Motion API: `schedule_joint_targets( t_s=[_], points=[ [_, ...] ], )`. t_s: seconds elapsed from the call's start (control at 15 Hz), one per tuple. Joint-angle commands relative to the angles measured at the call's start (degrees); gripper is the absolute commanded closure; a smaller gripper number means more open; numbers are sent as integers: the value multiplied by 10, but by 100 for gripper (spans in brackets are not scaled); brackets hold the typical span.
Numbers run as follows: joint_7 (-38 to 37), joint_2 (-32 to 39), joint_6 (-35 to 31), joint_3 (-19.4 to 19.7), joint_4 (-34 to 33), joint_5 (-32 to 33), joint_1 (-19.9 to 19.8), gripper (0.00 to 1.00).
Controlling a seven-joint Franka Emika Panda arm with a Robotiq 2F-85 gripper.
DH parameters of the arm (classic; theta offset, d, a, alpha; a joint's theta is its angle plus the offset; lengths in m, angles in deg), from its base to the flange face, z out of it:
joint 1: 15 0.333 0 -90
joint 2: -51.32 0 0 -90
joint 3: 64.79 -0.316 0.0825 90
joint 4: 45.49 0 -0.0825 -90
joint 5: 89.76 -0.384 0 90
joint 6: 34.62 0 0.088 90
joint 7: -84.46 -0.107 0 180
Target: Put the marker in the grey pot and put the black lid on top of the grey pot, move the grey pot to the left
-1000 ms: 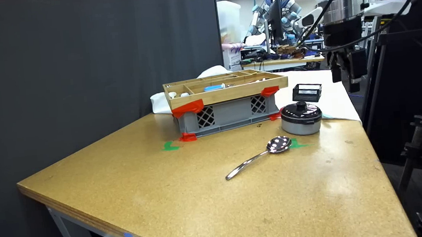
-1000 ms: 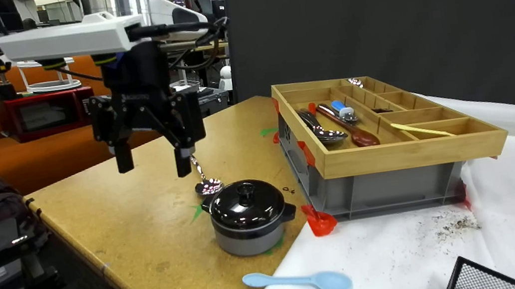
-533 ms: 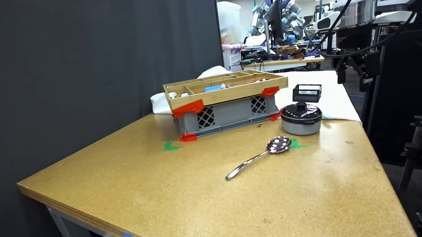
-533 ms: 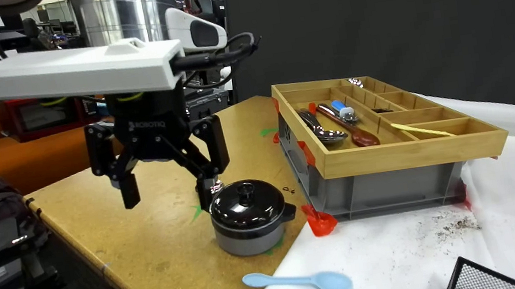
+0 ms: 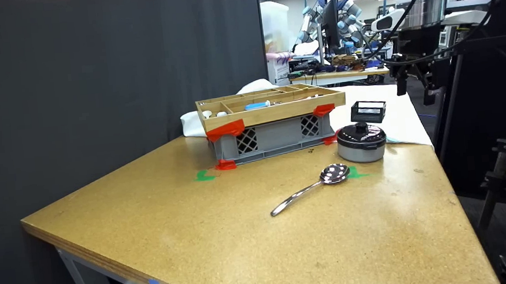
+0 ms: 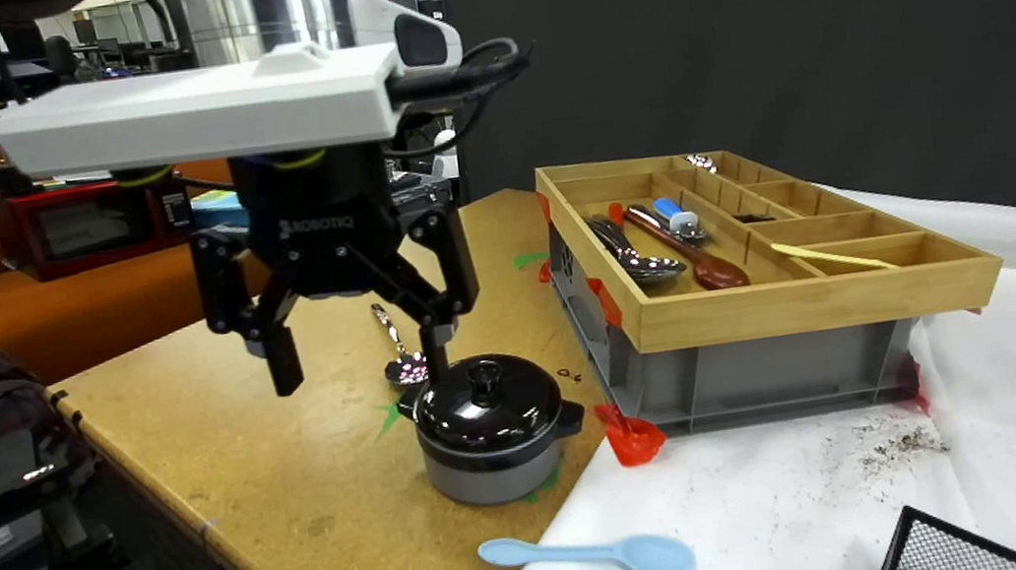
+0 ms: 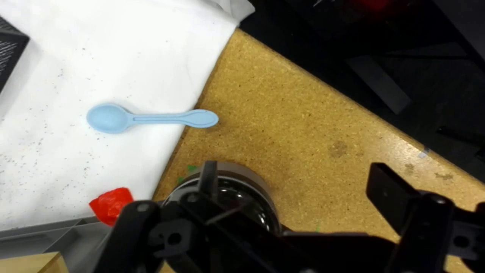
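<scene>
Leftmost in an exterior view, the gripper [image 6: 360, 360] hangs above the table [image 6: 296, 474] with its fingers [image 6: 284, 361] spread wide and nothing between them. The metal spoon [image 6: 406, 369] comes next, lying near the pot [image 6: 493, 478]. The pot stands upright on the table with the lid [image 6: 492, 418] on top; the marker shows in no view, and whether it lies inside cannot be told. With the lid on, moving the pot is probably what remains, unless that is finished too.

The wrist view sets one finger across the lid, with only part of the lid in line with the gap, so a straight descent would likely land that finger on the lid and knock it askew or tip the pot. Closing on the knob [image 6: 485, 380] would probably lift the lid away alone, and a careless push could run the pot into the metal spoon. Farther along, the blue spoon [image 6: 605, 553] lies partly on the white sheet [image 6: 778, 506], where a dragged pot could catch it. At the right, the crate [image 6: 770, 377] under the wooden tray [image 6: 829, 306] could block a finger if the gripper swings wide of the pot
</scene>
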Motion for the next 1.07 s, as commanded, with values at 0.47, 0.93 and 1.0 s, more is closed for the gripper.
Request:
schedule_joint_targets(
  t_s=[0.47, 0.93, 1.0],
  points=[
    [303, 85, -113, 25, -46, -59, -22, 0],
    [397, 193, -112, 0, -142, -125, -82, 40],
    [401, 205, -111, -6, -155, -126, -92, 48]
  ],
)
